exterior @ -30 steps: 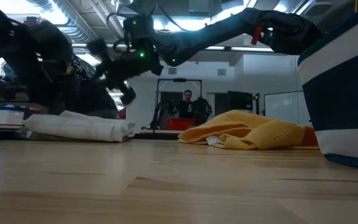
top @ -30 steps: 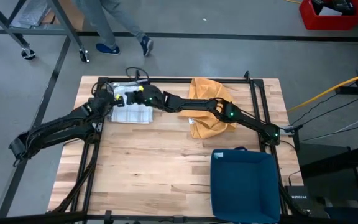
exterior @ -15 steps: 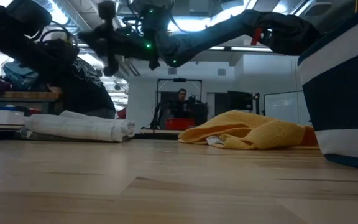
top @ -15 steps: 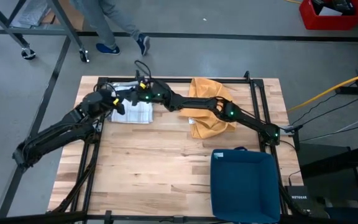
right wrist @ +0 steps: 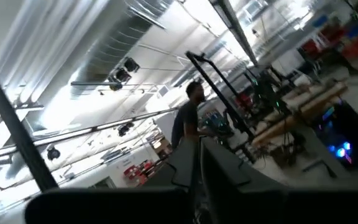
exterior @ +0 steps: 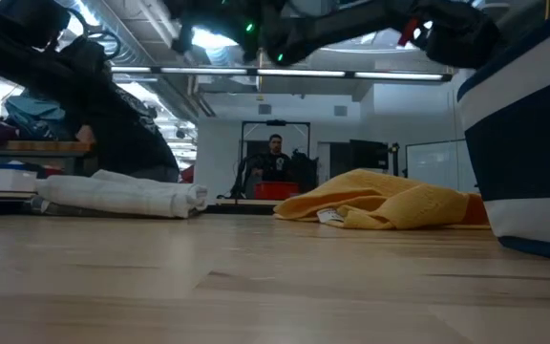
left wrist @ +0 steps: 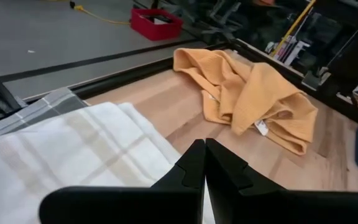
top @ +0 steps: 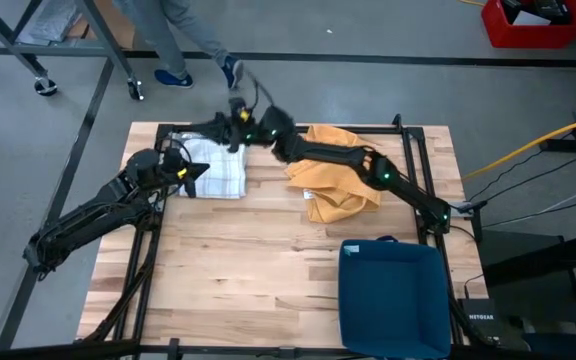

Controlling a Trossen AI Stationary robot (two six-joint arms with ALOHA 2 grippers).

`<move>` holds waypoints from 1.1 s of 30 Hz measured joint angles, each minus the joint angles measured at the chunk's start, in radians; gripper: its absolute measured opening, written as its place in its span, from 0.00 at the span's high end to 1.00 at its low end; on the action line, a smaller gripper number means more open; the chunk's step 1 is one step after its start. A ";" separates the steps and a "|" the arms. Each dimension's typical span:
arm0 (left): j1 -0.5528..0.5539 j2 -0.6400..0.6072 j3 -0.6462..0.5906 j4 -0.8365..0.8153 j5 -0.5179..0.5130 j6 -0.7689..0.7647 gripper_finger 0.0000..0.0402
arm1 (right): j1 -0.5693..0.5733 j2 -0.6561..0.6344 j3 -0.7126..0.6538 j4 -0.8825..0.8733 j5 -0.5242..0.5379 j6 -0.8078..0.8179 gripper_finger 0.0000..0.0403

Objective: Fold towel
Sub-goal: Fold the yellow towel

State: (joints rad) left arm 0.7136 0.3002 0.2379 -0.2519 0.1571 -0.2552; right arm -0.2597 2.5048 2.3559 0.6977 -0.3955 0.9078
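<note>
- Lying folded at the far left of the tabletop, the white plaid towel was a flat rectangle in the high view; in the low view it showed as a low white stack resting on the wood
- the left hand sat at the towel's left edge, well above the cloth; its wrist view showed both dark fingers pressed together with no gap and nothing between them, the towel spread beneath
- the right hand was raised over the far edge of the tabletop, just beyond the towel and apart from it; its wrist camera pointed up toward the room's ceiling, the two fingers meeting with nothing held
- a crumpled yellow cloth lay to the right of the towel, near it but not touching; the right arm passed over it; a small white tag showed on it in the left wrist view
- a dark blue bin stood at the near right corner, well apart from the towel
- a person was standing on the floor beyond the tabletop; another person stood far back in the room
</note>
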 joint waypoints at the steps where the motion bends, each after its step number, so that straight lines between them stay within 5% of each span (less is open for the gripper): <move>1: 0.000 0.000 0.000 -0.002 0.000 0.002 0.99 | -0.006 -0.022 0.000 -0.011 -0.012 -0.015 0.93; 7: 0.000 0.001 0.000 -0.009 -0.002 0.001 0.99 | -0.055 -0.170 0.001 -0.105 -0.180 -0.078 0.93; 14: 0.000 0.001 0.000 -0.008 -0.003 0.002 0.99 | -0.117 -0.295 0.001 -0.273 -0.524 -0.057 0.93; 17: 0.000 0.001 0.000 -0.008 -0.009 0.029 0.99 | -0.131 -0.342 0.001 -0.408 -0.567 -0.061 0.93; 25: 0.000 0.002 0.000 -0.035 -0.013 0.022 0.99 | -0.134 -0.438 0.001 -0.858 -0.525 -0.264 0.93; 33: 0.000 0.001 0.000 -0.094 -0.013 0.022 0.99 | -0.133 -0.485 0.000 -1.522 -0.173 -0.565 0.93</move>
State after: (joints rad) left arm 0.7132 0.3016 0.2382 -0.3455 0.1440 -0.2337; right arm -0.3923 2.0194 2.3562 -0.8246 -0.5688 0.3428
